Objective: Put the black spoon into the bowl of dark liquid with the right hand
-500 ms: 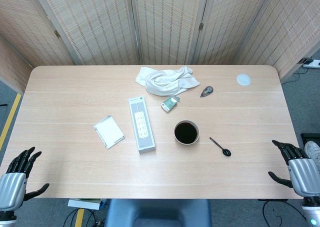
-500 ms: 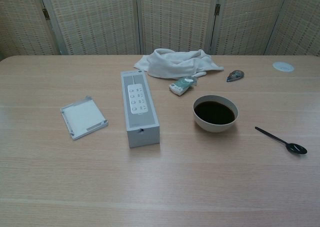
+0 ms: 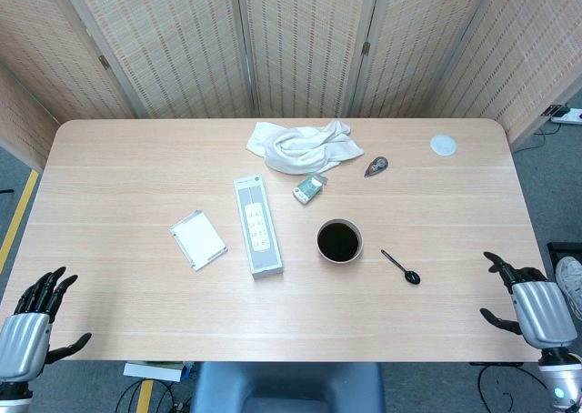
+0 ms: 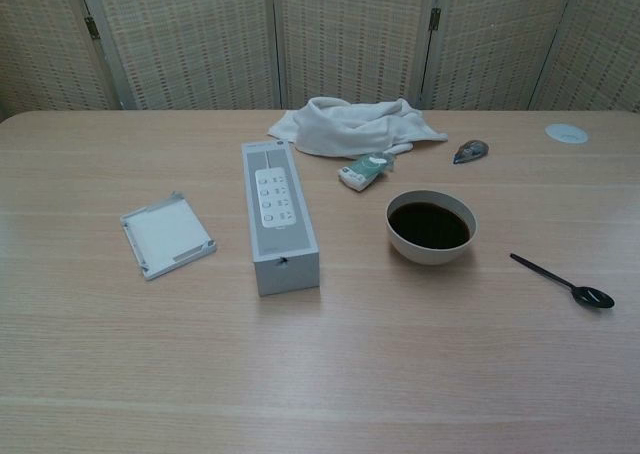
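Observation:
A black spoon (image 3: 401, 266) (image 4: 562, 281) lies flat on the table, just right of a white bowl (image 3: 339, 241) (image 4: 431, 226) filled with dark liquid. My right hand (image 3: 525, 301) hovers at the table's near right corner, well right of the spoon, with its fingers spread and nothing in them. At the near left corner my left hand (image 3: 33, 318) is also spread and holds nothing. Neither hand shows in the chest view.
A long power-strip box (image 3: 257, 226) lies left of the bowl, with a small white tray (image 3: 197, 239) further left. Behind the bowl are a green packet (image 3: 309, 189), a white cloth (image 3: 300, 146), a small grey object (image 3: 376, 166) and a white disc (image 3: 443, 144).
My right hand has shifted a little left and down along the table's right edge. The spoon, the bowl and my left hand have stayed put.

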Available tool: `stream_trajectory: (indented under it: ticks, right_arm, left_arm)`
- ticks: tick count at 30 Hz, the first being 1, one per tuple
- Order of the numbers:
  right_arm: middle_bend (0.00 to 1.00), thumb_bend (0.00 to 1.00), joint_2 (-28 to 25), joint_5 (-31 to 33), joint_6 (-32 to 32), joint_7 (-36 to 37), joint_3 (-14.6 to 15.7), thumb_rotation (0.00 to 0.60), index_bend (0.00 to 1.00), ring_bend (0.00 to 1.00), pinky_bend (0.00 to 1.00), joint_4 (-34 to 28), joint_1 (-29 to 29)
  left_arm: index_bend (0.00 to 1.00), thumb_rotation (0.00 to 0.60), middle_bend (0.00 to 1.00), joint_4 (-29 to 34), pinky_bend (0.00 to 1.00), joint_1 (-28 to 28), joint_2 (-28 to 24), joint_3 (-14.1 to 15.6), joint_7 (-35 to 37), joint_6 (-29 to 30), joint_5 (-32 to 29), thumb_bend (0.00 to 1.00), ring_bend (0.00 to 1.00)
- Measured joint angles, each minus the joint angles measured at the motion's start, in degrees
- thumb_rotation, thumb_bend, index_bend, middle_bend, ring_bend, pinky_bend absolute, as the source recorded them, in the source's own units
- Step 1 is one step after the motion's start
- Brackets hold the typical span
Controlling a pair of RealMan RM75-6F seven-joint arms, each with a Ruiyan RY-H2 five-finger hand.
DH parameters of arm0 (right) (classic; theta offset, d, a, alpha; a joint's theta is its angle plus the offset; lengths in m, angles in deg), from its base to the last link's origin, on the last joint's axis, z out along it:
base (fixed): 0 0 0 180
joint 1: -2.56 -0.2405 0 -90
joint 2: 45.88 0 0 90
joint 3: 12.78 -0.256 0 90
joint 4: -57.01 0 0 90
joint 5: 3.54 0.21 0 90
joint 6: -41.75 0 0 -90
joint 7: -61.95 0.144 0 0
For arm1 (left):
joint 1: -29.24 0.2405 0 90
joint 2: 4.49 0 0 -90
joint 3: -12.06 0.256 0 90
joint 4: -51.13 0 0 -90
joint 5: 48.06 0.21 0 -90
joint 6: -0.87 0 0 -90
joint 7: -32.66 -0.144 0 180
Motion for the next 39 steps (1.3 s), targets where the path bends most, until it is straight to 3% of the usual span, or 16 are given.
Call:
stream_trajectory:
  ticks: [4,8,12,21,30,39]
  right_arm:
    - [0.75,0.39,0.2,1.9,5.8,-2.1,-0.6,0.6,0.15,0.9,0.87,-0.9,-2.7]
    - [0.85,0.55,0.8,5.3,13.5,-4.6,-1.3,0.6,0.16,0.99,0.93,-1.6,-6.3]
    - [0.89,0.65,2.9,11.4,22.7,-8.4,-2.5,0.6,0.18,1.0,0.96,-1.4,-11.1]
    - [0.89,0.7,11.6,21.5,34.1,-15.6,-3.8,0.6,0.19,1.0,0.97,5.2,-19.5]
    - [0.89,0.7,16.9,25.5,37.1,-18.8,-3.4,0.6,0.19,1.0,0.97,9.4,-23.0]
    - [0.89,0.7,18.6,27.7,37.9,-20.3,-2.5,0.6,0.19,1.0,0.97,11.5,-24.6]
  left_arm:
    - [0.15,0.6,0.07,-0.1,0.16,0.1,0.2,0.1,0.0,0.0,-0.1,0.17,0.09]
    - [0.15,0.6,0.07,-0.3,0.16,0.3,0.2,0.2,0.2,0.2,-0.4,0.17,0.09]
    - [0.15,0.6,0.07,-0.5,0.16,0.6,0.0,0.2,0.3,0.2,-0.8,0.17,0.09]
    - [0.15,0.6,0.07,-1.3,0.16,0.9,0.2,0.4,0.7,0.0,-1.5,0.17,0.09]
    - [0.15,0.6,0.07,-2.0,0.16,1.0,0.5,0.3,1.2,-0.3,-2.1,0.17,0.09]
    - [0.15,0.6,0.07,-2.6,0.16,1.1,0.7,0.3,1.4,-0.5,-2.4,0.17,0.09]
